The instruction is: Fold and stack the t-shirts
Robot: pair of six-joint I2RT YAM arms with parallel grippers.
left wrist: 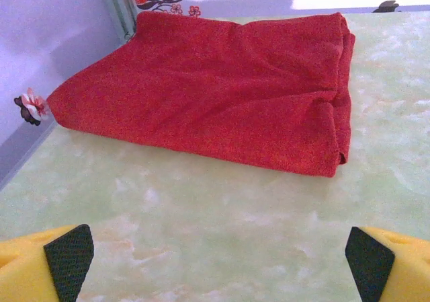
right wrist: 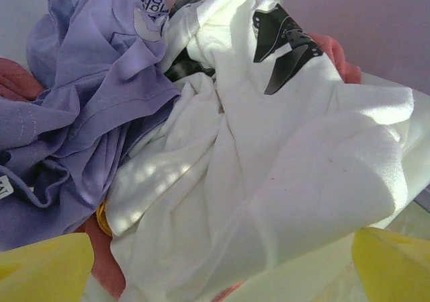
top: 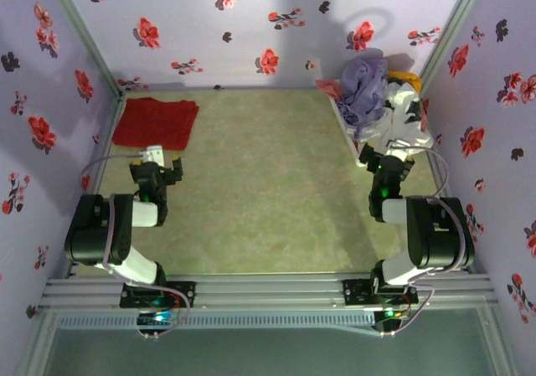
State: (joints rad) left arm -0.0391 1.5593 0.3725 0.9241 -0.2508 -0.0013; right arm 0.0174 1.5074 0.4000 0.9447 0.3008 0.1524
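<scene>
Left tool (left wrist: 218, 265) spread wide, nothing between the pads, hanging over bare tabletop (left wrist: 201, 214). Just ahead of it lies the red t-shirt (left wrist: 222, 93), folded flat and tucked into the far-left corner. I'd call that one done.

Right tool (right wrist: 215, 272) is also gaping and empty, nosed right up to the crumpled shirts in the far-right corner. Nearest me is the white t-shirt (right wrist: 269, 167) with a black print. The lavender t-shirt (right wrist: 87, 114) is bunched against its left side, pink cloth (right wrist: 13, 87) peeks from underneath, and there's a scrap of yellow-orange cloth (top: 404, 78) at the back.

All of it looks light, limp and clingy, and it won't hold a shape. I expect one shirt to drag its neighbours along. My pick is the white one, since it sits on top. I'd pinch a raised ridge near its upper edge, biting only one layer, then lift high so it peels free.
</scene>
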